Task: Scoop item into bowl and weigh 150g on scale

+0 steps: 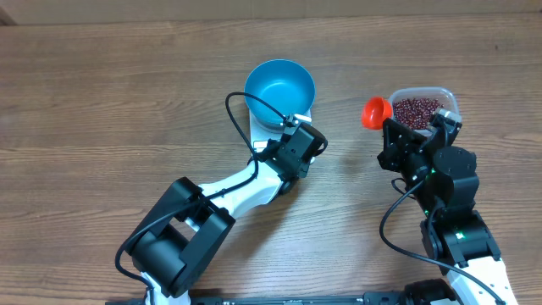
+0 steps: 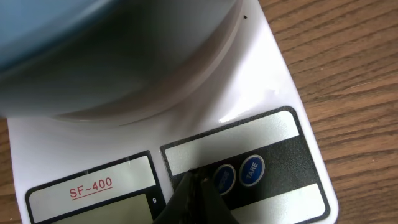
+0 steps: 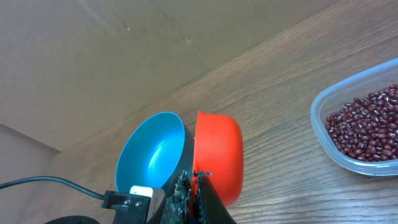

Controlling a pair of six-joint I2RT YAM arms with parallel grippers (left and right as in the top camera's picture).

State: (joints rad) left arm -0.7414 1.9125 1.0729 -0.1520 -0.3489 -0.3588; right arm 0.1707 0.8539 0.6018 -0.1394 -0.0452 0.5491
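- The left gripper (image 2: 194, 185) lay closest to the left wrist camera, at the bottom edge of its view. Its dark fingers were pressed together with no gap between them.
- Its tip was on or just above the control panel of the scale (image 2: 273, 106). Whether it actually touched could not be told.
- Just beside the tip were two round blue buttons, and the right-hand TARE button (image 2: 251, 170) carried that word in white.
- The scale was flat and white, with "SF-400" printed in red on its lower left.
- The bowl (image 1: 279, 85), round and bright sky-blue, stood on the scale and covered most of it. Only the panel edge showed, on the robot's side.
- The right gripper (image 3: 194, 186) was clamped on a red scoop (image 3: 217, 155), which was held on its side.
- From overhead, the red scoop was between the bowl and a clear tub (image 3: 316, 121), just beside the tub's rim.
- The beans (image 3: 367, 121), small and dark red-brown, lay heaped in the clear tub, to the right of the bowl and apart from it.
- Everything rested on a wooden table (image 1: 102, 102).
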